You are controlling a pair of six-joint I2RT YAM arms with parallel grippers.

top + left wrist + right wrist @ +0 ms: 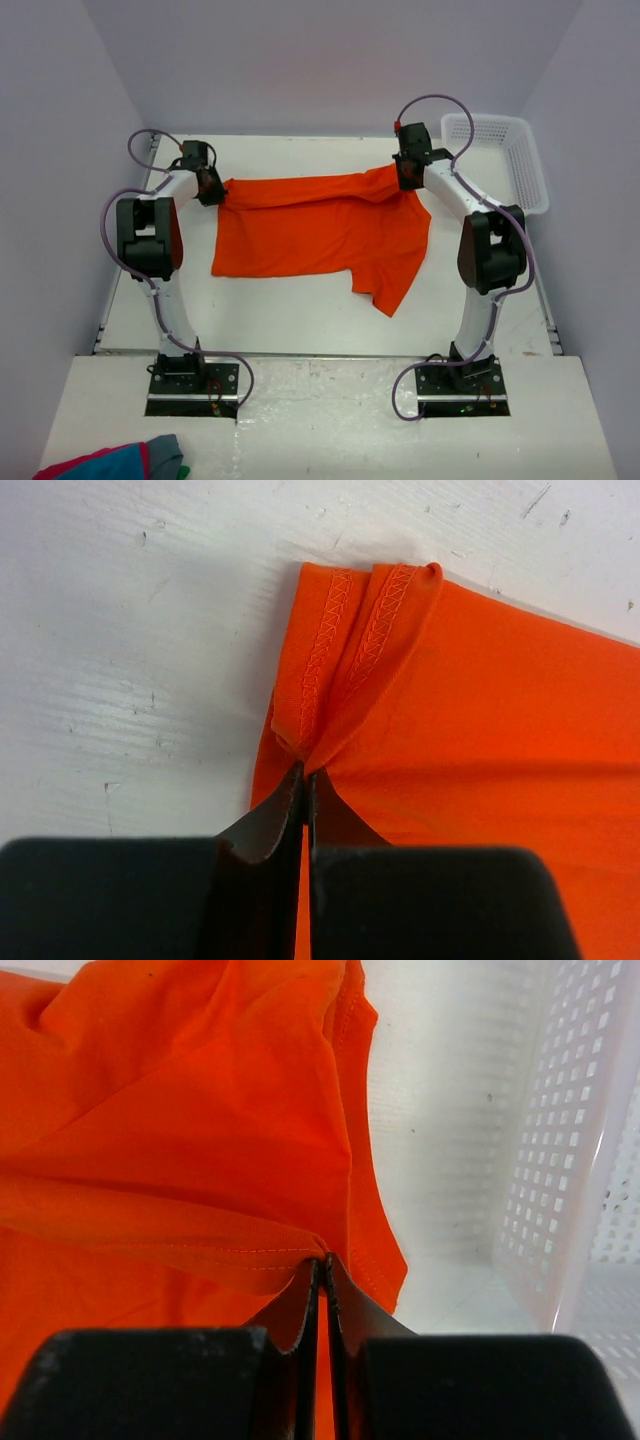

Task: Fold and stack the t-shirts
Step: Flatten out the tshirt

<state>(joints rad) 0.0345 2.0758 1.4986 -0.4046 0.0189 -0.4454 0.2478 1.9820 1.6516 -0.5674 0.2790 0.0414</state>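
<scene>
An orange t-shirt (320, 225) lies spread across the middle of the white table (300, 320), stretched left to right between the two arms. Its far edge runs in a nearly straight line from one gripper to the other. The near edge lies flat, and near the right a loose flap, probably a sleeve, trails toward the near side.

The left gripper (305, 775) is at the shirt's far left corner. Its jaws are pressed together on a pinch of cloth just beside the double-stitched hem, which folds over at that corner. The cloth fans out to the right from the pinch.

The right gripper (323, 1263) is clamped on the far right corner, with a stitched edge caught between its fingertips and creased orange cloth bunched to the left of them. From above, that corner looks slightly raised off the table, though this is hard to tell.

A white perforated plastic basket (530, 165) stands at the far right of the table, just beside the right gripper. A red, blue and grey cloth bundle (120, 462) lies at the near left edge, well apart from the shirt.
</scene>
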